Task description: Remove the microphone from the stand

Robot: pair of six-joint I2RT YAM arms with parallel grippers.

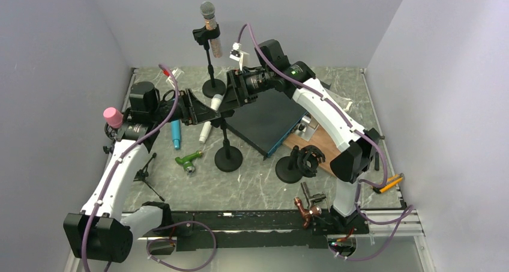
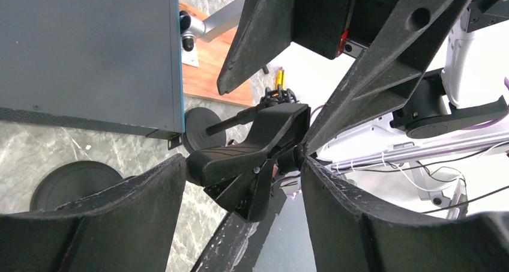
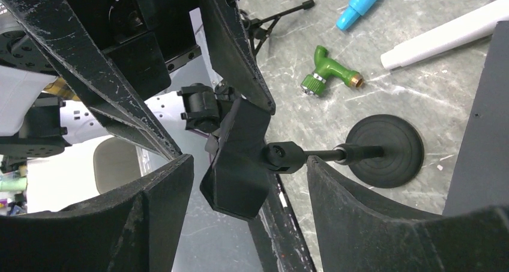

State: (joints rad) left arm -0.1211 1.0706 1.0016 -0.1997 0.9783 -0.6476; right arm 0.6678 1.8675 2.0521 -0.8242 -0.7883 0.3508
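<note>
The microphone point(image 1: 207, 12), with a grey mesh head, stands upright in the back stand point(image 1: 211, 56), away from both grippers. Both grippers meet at the black clip point(image 1: 219, 108) of a second, middle stand point(image 1: 228, 159); no microphone shows in that clip. In the left wrist view the clip point(image 2: 252, 149) fills the gap of my left gripper point(image 2: 243, 170) and touches both fingers. In the right wrist view the clip point(image 3: 240, 158) hangs inside my right gripper point(image 3: 249, 170), whose jaws stand open with a gap on the left side. The right finger point(image 3: 336, 188) lies against the stand's rod.
On the table lie a white tapered tube point(image 1: 207, 128), a blue marker point(image 1: 176, 134) and a green fitting point(image 1: 189, 161). A dark flat box point(image 1: 267, 122) and a wooden board point(image 1: 315, 143) sit at the right. A third stand base point(image 1: 289, 169) and a copper fitting point(image 1: 309, 212) are near the front.
</note>
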